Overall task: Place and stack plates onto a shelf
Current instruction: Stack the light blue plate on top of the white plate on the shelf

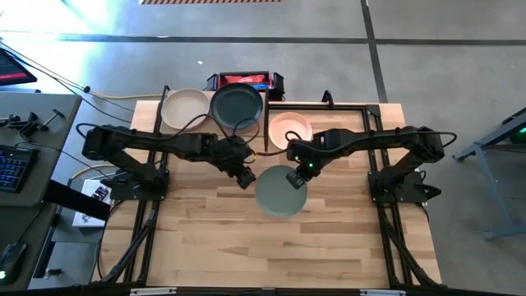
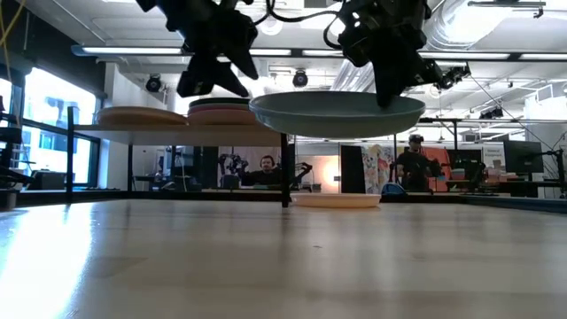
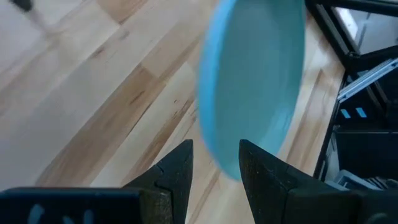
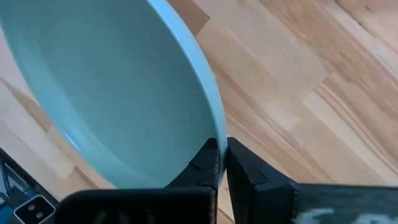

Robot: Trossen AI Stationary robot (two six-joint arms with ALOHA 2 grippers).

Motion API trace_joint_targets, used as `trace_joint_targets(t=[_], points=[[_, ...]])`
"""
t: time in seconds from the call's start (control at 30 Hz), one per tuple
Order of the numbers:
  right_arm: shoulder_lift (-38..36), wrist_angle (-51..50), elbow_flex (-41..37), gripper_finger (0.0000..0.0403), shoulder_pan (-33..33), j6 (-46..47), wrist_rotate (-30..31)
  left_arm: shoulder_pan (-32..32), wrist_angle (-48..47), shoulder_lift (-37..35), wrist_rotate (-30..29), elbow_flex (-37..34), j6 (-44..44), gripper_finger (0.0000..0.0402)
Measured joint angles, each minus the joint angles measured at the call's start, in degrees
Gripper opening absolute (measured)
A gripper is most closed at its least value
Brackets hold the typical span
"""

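Observation:
My right gripper [image 1: 307, 168] is shut on a sage-green plate [image 1: 281, 192], which hangs level in the air above the table's middle [image 2: 337, 113]. My left gripper [image 1: 245, 177] is open at the plate's left rim. In the left wrist view its fingers [image 3: 214, 165] stand on either side of the rim [image 3: 227, 168]; whether they touch it I cannot tell. The shelf [image 2: 177, 129] stands at the far edge. On it rest an off-white plate [image 1: 184, 108] and a dark green plate [image 1: 237, 104], each topping a stack. A peach plate [image 1: 289, 127] lies flat on the table. My right gripper pinches the sage plate's rim [image 4: 214, 134] on its far right side, with one finger inside the plate and one outside. The fingers slant down from the right and far side. The plate is lifted clear of the table and sits about level.
The shelf's black posts [image 2: 285, 168] and a thin black frame [image 1: 345, 104] stand along the far edge. A red and black box [image 1: 245, 80] sits behind the shelf. Bare wooden tabletop [image 1: 271, 247] lies toward the near edge. People show in the room beyond the table.

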Motion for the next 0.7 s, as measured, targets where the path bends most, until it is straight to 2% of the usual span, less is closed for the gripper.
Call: trace_joint_targets(t=[0.37, 0.7], points=[[0.00, 0.76, 0.00, 0.0000, -0.79, 0.01, -0.83, -0.67, 2.24, 3.42, -2.32, 0.00, -0.38, 0.0117], [0.00, 3.86, 0.00, 0.0000, -0.81, -0.39, -0.96, -0.66, 3.22, 3.58, -3.75, 0.00, -0.42, 0.0108]])
